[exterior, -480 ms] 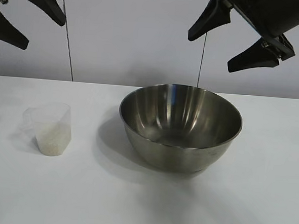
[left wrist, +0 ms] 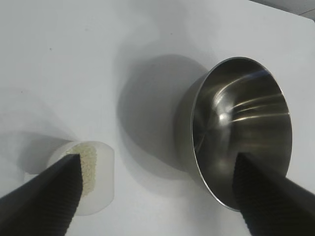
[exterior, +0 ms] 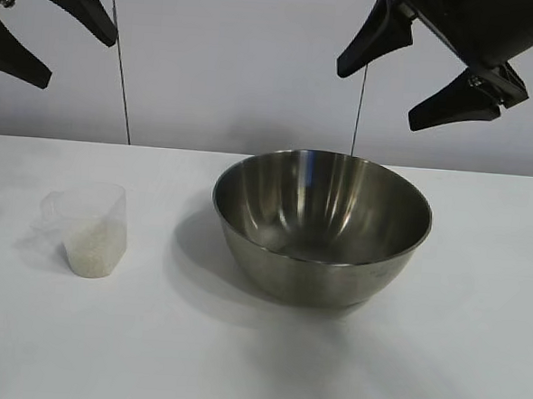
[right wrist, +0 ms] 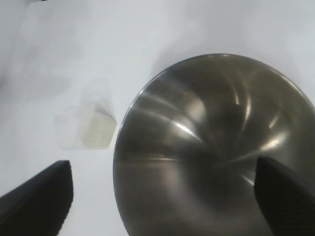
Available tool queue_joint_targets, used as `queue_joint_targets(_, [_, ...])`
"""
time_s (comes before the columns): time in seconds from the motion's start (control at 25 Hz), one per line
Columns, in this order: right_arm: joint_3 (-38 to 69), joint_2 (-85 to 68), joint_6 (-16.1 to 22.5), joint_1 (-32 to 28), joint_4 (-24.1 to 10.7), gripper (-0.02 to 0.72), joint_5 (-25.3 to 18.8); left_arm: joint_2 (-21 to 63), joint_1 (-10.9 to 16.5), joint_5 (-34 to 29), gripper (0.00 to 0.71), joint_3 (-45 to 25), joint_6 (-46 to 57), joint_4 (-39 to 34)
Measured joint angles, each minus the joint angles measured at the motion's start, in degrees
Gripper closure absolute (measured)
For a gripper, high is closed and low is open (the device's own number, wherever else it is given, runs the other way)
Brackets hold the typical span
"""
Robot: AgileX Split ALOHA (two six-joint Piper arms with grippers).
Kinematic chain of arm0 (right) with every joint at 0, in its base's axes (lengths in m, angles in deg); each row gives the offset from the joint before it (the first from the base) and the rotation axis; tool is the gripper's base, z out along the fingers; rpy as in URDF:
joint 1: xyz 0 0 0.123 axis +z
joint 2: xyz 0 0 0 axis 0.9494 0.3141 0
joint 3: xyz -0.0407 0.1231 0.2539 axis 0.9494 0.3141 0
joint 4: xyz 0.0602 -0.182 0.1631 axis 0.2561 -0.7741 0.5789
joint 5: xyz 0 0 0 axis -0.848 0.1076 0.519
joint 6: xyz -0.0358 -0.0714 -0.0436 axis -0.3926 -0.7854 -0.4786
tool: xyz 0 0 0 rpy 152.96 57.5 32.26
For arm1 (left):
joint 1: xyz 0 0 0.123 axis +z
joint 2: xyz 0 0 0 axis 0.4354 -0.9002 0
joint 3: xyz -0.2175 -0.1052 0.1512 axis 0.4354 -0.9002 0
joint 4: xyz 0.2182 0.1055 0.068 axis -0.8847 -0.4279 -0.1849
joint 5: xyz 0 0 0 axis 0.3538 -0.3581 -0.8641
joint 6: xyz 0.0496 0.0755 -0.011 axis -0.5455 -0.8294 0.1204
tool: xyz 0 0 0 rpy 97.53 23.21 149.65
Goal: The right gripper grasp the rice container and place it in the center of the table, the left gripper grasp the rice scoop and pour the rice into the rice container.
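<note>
The bowl (exterior: pixel 321 225) stands upright on the table (exterior: pixel 474 357), slightly right of its middle, empty. The right gripper (exterior: pixel 424 72) hangs directly above it, jaws wide apart and empty, so the coming reach looks like a drop to the rim. The scoop (exterior: pixel 88 229) of rice (exterior: pixel 92 248) sits well left, below the open, empty left gripper (exterior: pixel 51 28)

The right gripper (exterior: pixel 432 77) sits a touch lower and further right above the steel bowl (exterior: pixel 321 225) than half a second ago, its fingers (exterior: pixel 376 36) spread wide and holding nothing.
</note>
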Motion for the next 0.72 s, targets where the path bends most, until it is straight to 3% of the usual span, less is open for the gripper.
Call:
queue_joint_targets(0.28, [-0.11, 2.11, 17.50, 0.00, -23.49, 0.009, 0.19, 0.00, 0.00, 0.00, 0.108, 0.00, 0.00, 0.00])
queue_joint_targets(0.36, [-0.11, 4.26, 18.93, 0.00, -25.29, 0.009, 0.19, 0.00, 0.00, 0.00, 0.108, 0.00, 0.00, 0.00])
queue_joint_targets(0.72, [-0.18, 14.78, 19.80, 4.29, -25.62, 0.009, 5.89, 0.00, 0.00, 0.00, 0.108, 0.00, 0.00, 0.00])
